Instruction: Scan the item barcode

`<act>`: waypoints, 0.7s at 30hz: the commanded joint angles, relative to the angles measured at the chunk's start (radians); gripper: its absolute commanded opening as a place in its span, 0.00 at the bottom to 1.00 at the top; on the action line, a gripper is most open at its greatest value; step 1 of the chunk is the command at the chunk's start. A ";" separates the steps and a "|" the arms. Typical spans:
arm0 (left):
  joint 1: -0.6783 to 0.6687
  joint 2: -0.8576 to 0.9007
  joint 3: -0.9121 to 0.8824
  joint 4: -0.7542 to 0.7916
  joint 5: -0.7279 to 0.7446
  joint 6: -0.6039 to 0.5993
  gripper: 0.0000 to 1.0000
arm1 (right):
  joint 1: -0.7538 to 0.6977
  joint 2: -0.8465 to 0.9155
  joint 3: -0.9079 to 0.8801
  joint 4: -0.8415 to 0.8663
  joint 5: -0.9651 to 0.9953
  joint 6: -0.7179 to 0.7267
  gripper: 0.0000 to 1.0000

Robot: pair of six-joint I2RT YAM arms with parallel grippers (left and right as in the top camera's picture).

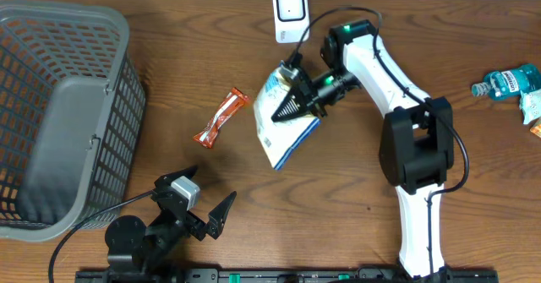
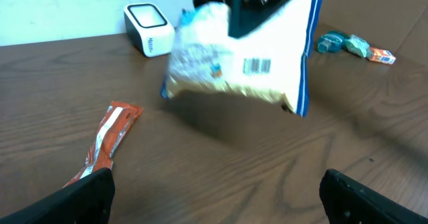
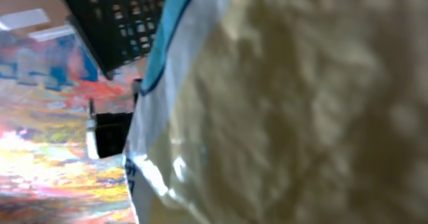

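Observation:
The item is a white and blue snack bag [image 1: 285,141], held off the table. My right gripper [image 1: 289,107] is shut on its upper part. In the left wrist view the bag [image 2: 234,57] hangs tilted, with its barcode [image 2: 257,65] facing this camera. The white scanner [image 1: 290,13] stands at the table's far edge, just behind the bag, and shows too as the scanner [image 2: 148,27] left of the bag. The bag [image 3: 301,103] fills the right wrist view and hides that gripper's fingers. My left gripper [image 1: 200,197] rests open near the front edge, nothing between its fingertips [image 2: 87,197].
An orange snack bar [image 1: 220,118] lies left of the bag. A grey basket [image 1: 63,114] stands at the left side. A blue bottle [image 1: 507,82] and small packets lie at the far right edge.

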State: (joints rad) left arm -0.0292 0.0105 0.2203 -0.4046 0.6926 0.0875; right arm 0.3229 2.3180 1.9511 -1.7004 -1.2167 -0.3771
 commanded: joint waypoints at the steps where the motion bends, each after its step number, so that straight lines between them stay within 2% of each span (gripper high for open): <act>1: -0.003 -0.005 -0.001 0.000 -0.001 0.017 0.98 | -0.023 -0.016 -0.051 -0.002 0.012 -0.030 0.01; 11: -0.003 -0.005 -0.001 0.000 -0.001 0.017 0.98 | -0.081 -0.043 -0.180 -0.002 0.011 -0.051 0.01; 21: -0.003 -0.005 -0.001 0.000 -0.001 0.017 0.98 | -0.122 -0.181 -0.201 -0.002 0.050 -0.065 0.01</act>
State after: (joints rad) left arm -0.0292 0.0105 0.2203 -0.4046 0.6926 0.0875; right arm 0.2100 2.2215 1.7451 -1.7012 -1.1576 -0.4149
